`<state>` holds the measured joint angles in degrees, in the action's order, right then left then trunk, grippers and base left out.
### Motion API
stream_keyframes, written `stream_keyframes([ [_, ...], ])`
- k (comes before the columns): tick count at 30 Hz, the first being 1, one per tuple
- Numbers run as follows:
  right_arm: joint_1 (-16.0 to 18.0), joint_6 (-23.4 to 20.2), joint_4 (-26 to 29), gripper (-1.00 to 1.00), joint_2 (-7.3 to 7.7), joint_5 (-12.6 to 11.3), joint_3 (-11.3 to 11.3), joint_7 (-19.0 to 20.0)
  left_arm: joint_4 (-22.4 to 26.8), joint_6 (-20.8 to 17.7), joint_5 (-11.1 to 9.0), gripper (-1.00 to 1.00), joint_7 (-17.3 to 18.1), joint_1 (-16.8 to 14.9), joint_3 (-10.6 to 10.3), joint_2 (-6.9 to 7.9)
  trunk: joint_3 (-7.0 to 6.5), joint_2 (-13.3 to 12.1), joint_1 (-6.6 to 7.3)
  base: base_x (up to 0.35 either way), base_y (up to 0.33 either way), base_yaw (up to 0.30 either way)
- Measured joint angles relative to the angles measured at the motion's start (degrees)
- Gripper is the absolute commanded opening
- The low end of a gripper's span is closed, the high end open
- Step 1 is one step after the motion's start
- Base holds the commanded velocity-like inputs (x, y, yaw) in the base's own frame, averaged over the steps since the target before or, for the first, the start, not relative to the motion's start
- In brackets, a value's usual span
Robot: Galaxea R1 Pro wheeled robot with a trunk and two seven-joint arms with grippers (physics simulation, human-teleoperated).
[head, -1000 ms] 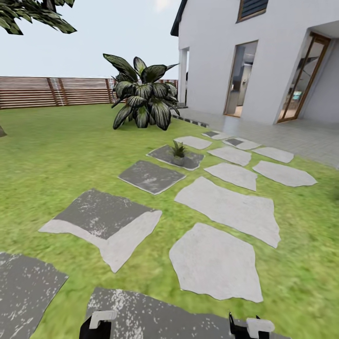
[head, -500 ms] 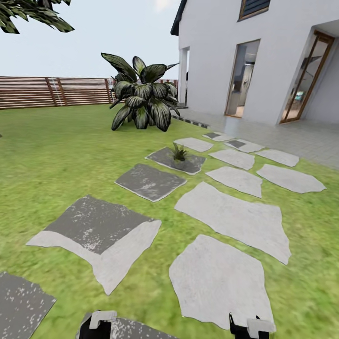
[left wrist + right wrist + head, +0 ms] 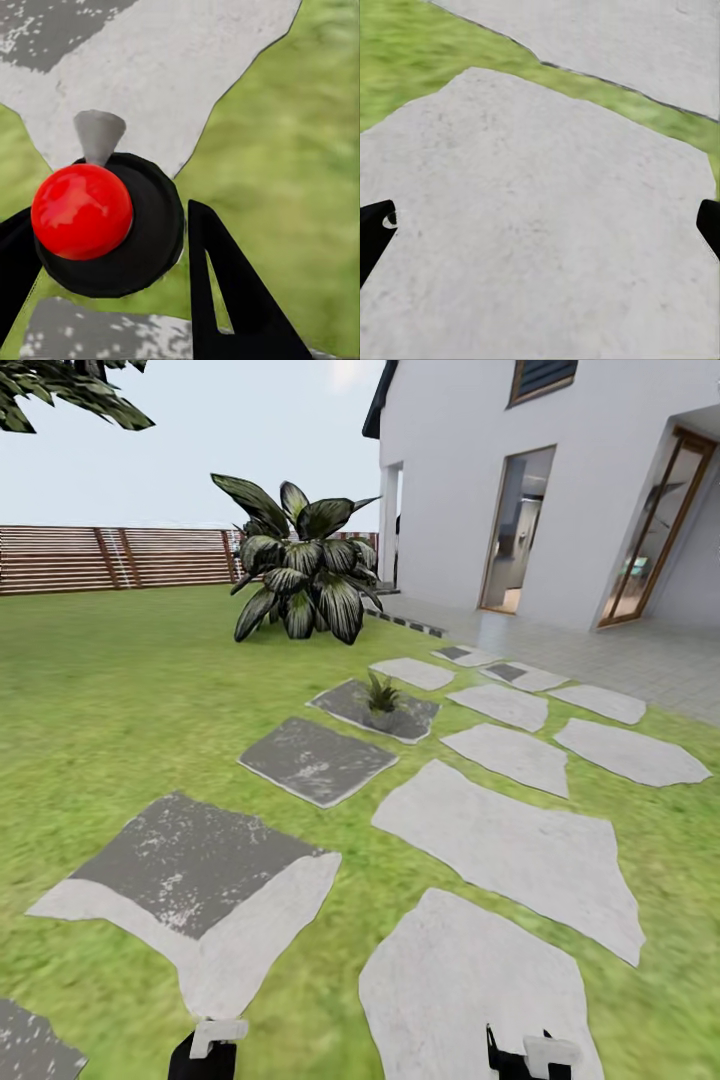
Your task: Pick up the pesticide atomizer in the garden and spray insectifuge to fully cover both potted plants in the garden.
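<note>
A potted plant (image 3: 380, 694), a small rosette of pointed green leaves, stands on a dark stepping stone (image 3: 372, 708) ahead in the garden lawn (image 3: 120, 700). The pesticide atomizer is in my left gripper. At the bottom edge of the head view my left gripper (image 3: 212, 1048) and right gripper (image 3: 530, 1054) hang low. The left wrist view has my left gripper (image 3: 112, 300) closed around the atomizer, its black fingers (image 3: 225, 300) above grass and stone, with a red ball on a round black part (image 3: 82, 211) between them. My right gripper (image 3: 540, 232) is open over a pale stone slab, holding nothing.
Grey stepping stones (image 3: 510, 850) lead forward across the lawn. A big dark broad-leaved bush (image 3: 300, 575) stands behind the plant. A brown slatted fence (image 3: 110, 557) closes the back. A white house (image 3: 540, 480) with doorways and a paved terrace (image 3: 620, 655) is on the right.
The whole head view has shifted: stones slid down toward me and the plant looks slightly closer, so the camera moved forward. Both grippers hold the same pose.
</note>
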<state>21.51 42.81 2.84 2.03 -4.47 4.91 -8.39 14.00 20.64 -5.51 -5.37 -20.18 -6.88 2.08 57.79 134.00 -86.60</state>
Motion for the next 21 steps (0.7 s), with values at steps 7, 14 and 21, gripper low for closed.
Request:
stream_keyframes([
  [7,0.0,0.01,0.0,1.0,-0.01,0.0,0.01,0.0,0.0,0.0,0.0,-1.0,0.0,0.0,0.0,0.0,0.0,0.0,0.0,0.338,0.0,0.0],
  [14,0.0,0.0,0.0,1.0,-0.01,0.0,0.0,0.0,0.0,0.0,0.0,-1.0,0.0,0.0,0.0,0.0,0.0,0.0,0.0,0.338,0.0,0.0],
  [21,0.0,0.02,0.0,1.0,-0.01,0.0,0.04,0.0,0.0,0.0,0.0,-1.0,0.0,0.0,0.0,0.0,0.0,0.0,0.0,0.338,0.0,0.0],
])
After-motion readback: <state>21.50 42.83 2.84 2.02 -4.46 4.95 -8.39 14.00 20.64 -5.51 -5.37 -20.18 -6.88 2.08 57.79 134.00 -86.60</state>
